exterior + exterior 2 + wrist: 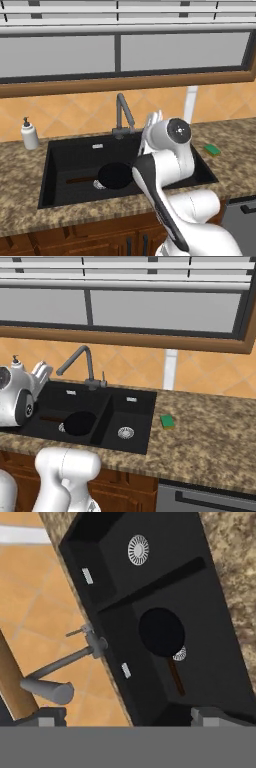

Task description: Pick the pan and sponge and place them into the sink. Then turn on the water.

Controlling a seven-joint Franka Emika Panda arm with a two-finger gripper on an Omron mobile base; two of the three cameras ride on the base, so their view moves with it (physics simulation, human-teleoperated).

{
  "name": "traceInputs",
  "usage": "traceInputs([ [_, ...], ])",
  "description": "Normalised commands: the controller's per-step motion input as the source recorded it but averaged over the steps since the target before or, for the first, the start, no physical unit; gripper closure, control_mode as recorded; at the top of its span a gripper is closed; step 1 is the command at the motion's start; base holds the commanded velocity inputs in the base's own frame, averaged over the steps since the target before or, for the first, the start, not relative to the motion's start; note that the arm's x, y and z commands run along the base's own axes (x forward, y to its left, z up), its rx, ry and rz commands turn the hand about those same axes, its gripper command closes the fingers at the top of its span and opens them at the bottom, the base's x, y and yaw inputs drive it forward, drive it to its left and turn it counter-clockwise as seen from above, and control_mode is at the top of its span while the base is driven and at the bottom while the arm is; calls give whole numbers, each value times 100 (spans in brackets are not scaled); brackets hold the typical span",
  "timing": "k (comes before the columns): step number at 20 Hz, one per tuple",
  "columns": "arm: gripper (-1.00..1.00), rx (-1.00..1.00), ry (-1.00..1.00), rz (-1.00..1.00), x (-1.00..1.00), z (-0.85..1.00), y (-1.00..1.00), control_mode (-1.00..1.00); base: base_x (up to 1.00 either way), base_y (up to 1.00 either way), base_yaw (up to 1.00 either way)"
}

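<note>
The two-finger gripper point(128, 716) hung with its jaws spread wide and nothing between them, above the wide black double-basin sink point(55, 165). Below it, the round black frying pan point(115, 175) already lay in the larger basin, over the drain, its thin brown handle point(81, 179) pointing left along the sink's length. Farther off, the small flat green sponge point(167, 421) rested on the speckled stone counter point(210, 431), just beside the smaller basin, to the gripper's right, its long axis running roughly front to back.
</note>
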Motion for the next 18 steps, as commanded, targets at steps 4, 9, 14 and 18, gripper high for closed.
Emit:
traceInputs([
  [4,-100,2,27,-10,-62,15,-49,-100,0,0,0],
  [9,-100,0,20,-11,-37,0,-56,-100,0,0,0],
  [14,-100,0,10,-9,-19,-1,-70,-100,0,0,0],
  [18,-100,0,9,-7,-12,0,-66,-100,0,0,0],
])
